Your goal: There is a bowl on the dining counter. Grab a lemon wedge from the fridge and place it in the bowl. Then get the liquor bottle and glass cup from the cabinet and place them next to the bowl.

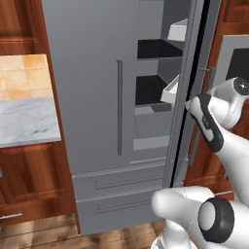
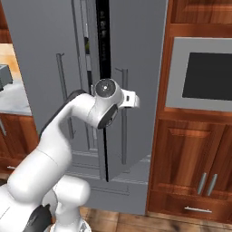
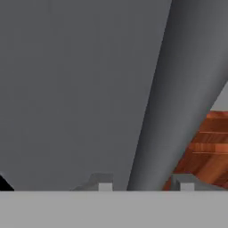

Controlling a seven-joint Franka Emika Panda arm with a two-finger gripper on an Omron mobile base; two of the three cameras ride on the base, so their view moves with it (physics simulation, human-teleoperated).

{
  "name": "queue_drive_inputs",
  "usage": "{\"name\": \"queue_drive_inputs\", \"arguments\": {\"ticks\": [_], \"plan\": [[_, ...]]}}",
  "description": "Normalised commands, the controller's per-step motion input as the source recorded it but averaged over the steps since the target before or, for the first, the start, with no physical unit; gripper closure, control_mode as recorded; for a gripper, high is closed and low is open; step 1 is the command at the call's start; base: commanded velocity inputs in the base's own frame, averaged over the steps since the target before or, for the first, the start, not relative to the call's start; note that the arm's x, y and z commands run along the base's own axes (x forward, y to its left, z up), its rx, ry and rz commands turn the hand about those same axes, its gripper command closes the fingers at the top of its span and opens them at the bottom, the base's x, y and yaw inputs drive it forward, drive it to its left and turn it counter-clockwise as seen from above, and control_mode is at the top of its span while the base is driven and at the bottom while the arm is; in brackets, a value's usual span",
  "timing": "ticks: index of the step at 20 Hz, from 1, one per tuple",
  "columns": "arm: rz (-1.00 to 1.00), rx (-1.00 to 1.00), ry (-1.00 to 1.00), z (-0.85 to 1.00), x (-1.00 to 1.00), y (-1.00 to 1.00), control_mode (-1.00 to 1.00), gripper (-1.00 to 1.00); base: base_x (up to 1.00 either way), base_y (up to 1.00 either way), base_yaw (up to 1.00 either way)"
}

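While the smooth grey fridge (image 1: 97,97) is standing ajar between reddish wood cabinets (image 2: 195,154), the gripper (image 3: 144,185) is straddling its rounded bar handle (image 3: 178,89), fingertips apart. Plank flooring (image 1: 48,233) is showing below.

We are rising as a white arm from the lower right of the left base view, elbow bending up toward the right edge. In the right base view our wrist is sitting at centre frame. Our gripper (image 3: 144,183) is showing two finger tips (image 3: 104,183) standing apart at the bottom of the hand view.
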Motion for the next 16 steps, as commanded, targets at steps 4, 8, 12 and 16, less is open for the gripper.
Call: {"name": "queue_drive_inputs", "arguments": {"ticks": [4,8,12,16], "plan": [[-0.05,0.00,0.14,-0.48,-0.78,-0.03,-1.00,-1.00,0.00,0.00,0.00],[-0.02,-0.04,0.13,-0.21,-0.33,0.00,-1.00,-1.00,0.00,0.00,0.00],[0.00,-0.06,-0.02,0.72,-0.77,0.36,-1.00,-1.00,0.00,0.00,0.00],[0.02,-0.10,0.00,1.00,-0.22,0.83,-1.00,-1.00,0.00,0.00,0.00]]}}
